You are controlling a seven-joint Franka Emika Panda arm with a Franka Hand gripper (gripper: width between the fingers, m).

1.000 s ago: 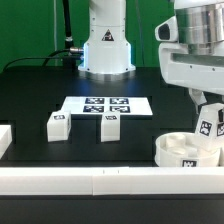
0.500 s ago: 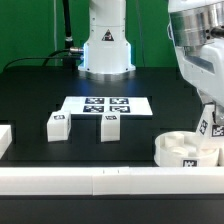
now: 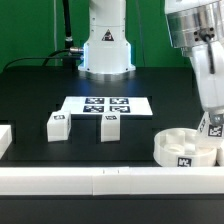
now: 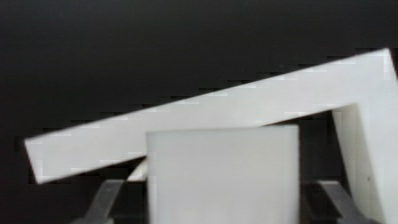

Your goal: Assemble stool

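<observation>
The claw (image 4: 221,200) is closed partway on a white leg (image 4: 217,162), one of its fingers (image 4: 118,196) on each side face. It holds the leg upright in the air over the rim of the round seat (image 3: 180,150), on the exterior view's right. The seat lies by the front edge of the table (image 3: 30,95), toward the corner on the exterior view's right.

The leg looks like a stiff, light plastic block. Its faces are smooth and likely slippery, so a grip on two flat sides, well above the end that goes into the socket, seems best.

Two spare legs (image 3: 57,126) (image 3: 110,127) stand nearer the middle, just in front of the marker board (image 3: 105,104). The table is matte black, with a white rail (image 3: 110,181) along its front edge and a green backdrop (image 3: 30,25) behind.
</observation>
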